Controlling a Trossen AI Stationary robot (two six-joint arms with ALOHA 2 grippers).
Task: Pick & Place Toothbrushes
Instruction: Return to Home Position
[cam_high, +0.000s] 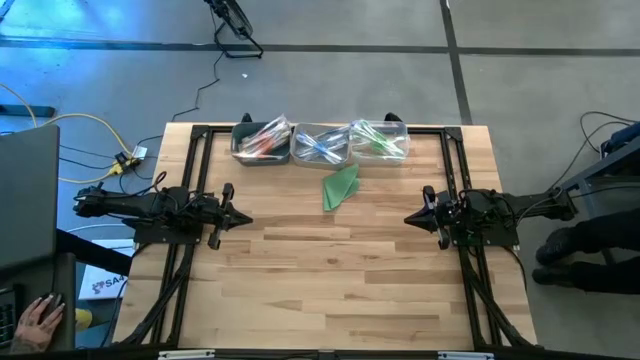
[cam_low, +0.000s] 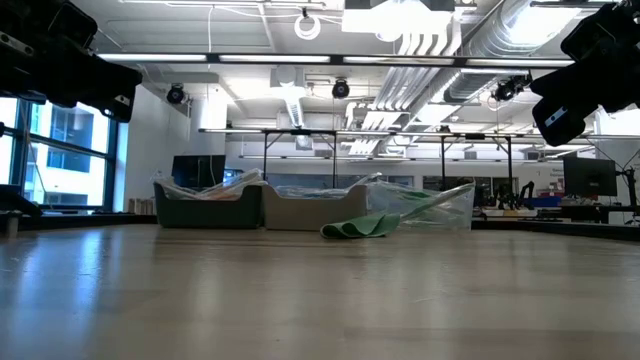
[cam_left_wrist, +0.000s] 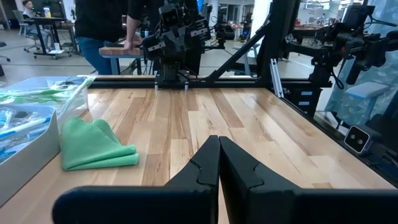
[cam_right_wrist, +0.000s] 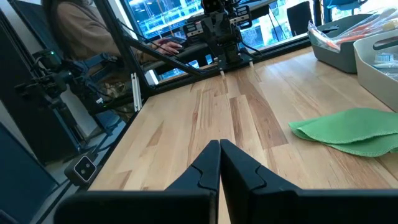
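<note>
The toothbrushes lie in three bins along the table's far edge: pink-orange ones (cam_high: 262, 138) in a dark bin (cam_high: 243, 150), blue ones (cam_high: 320, 147) in a grey bin (cam_high: 303, 158), and green ones (cam_high: 378, 140) in a clear bin (cam_high: 402, 130). My left gripper (cam_high: 245, 219) stands shut at the table's left side, above the wood and pointing level toward the right. My right gripper (cam_high: 408, 219) stands shut at the right side, facing it. Both wrist views show the fingertips closed together, the left gripper (cam_left_wrist: 219, 140) and the right gripper (cam_right_wrist: 219, 144), with nothing between them.
A folded green cloth (cam_high: 340, 186) lies on the wood just in front of the bins, nearer the right gripper. Bare wood (cam_high: 325, 270) stretches between the arms and toward the near edge. Black frame rails (cam_high: 190, 170) run along the table's sides. A person's hand (cam_high: 35, 320) shows beside the near left corner.
</note>
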